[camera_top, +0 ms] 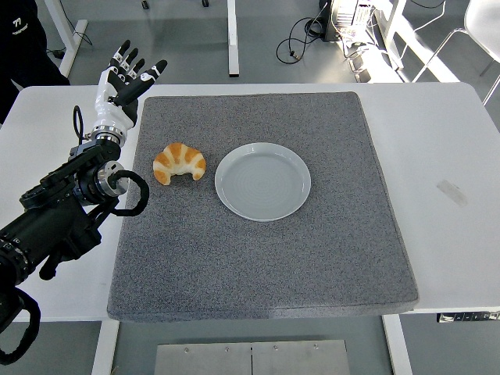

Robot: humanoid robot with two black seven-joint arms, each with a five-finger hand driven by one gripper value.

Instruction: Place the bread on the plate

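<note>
A golden croissant lies on the grey mat, just left of a pale blue-white plate with nothing on it. My left hand is raised above the mat's far left corner, behind and left of the croissant. Its fingers are spread and hold nothing. A gap of mat separates the hand from the bread. The left arm comes in from the lower left edge. The right arm does not show.
The mat covers the middle of the white table. A strip of clear tape sits on the table at right. Table legs, cables and a chair stand on the floor beyond the far edge. A dark-clothed person shows at the top left corner.
</note>
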